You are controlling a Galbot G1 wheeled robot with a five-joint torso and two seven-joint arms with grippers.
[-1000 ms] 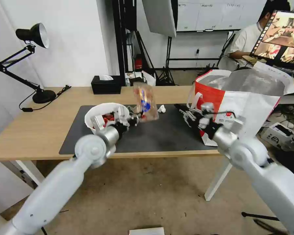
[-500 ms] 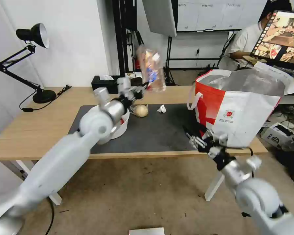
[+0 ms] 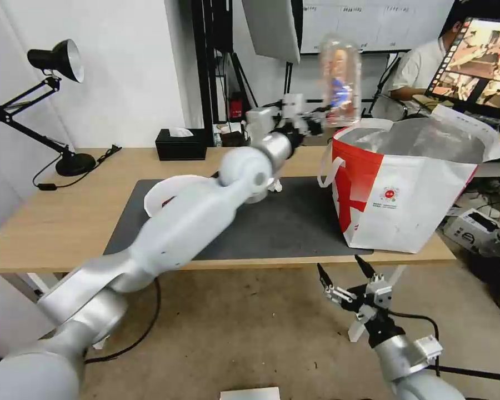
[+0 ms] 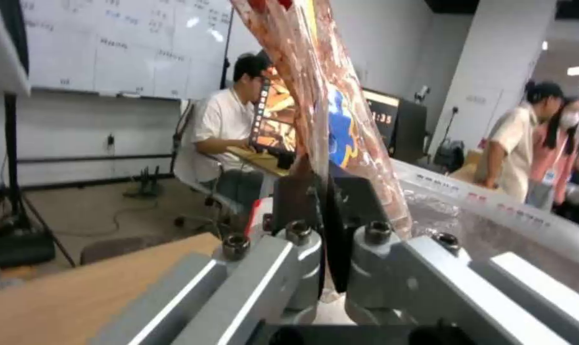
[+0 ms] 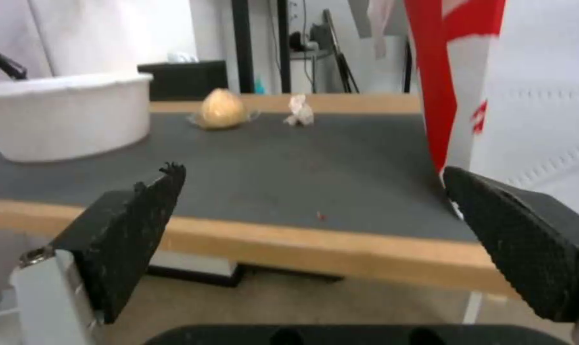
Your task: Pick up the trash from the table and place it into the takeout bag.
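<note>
Light-wood table (image 3: pixel 66 222) with a grey mat (image 3: pixel 278 222), and the bag (image 3: pixel 405 189) stands open at the mat's 3 o'clock end, foil lining showing, contents hidden. Left gripper (image 3: pixel 316 121) is up over the bag's near rim, fingers clamped on the clear plastic wrapper, which stands upright in the air with what looks like red bits inside. Bowl (image 3: pixel 166 191) at 9 o'clock, mostly behind the arm. Right gripper (image 3: pixel 347 272) hangs in front of the table edge, jaws wide apart. Its wrist camera catches the bun (image 5: pixel 220 109) and tissue (image 5: pixel 300 111) at the mat's far edge, apart.
</note>
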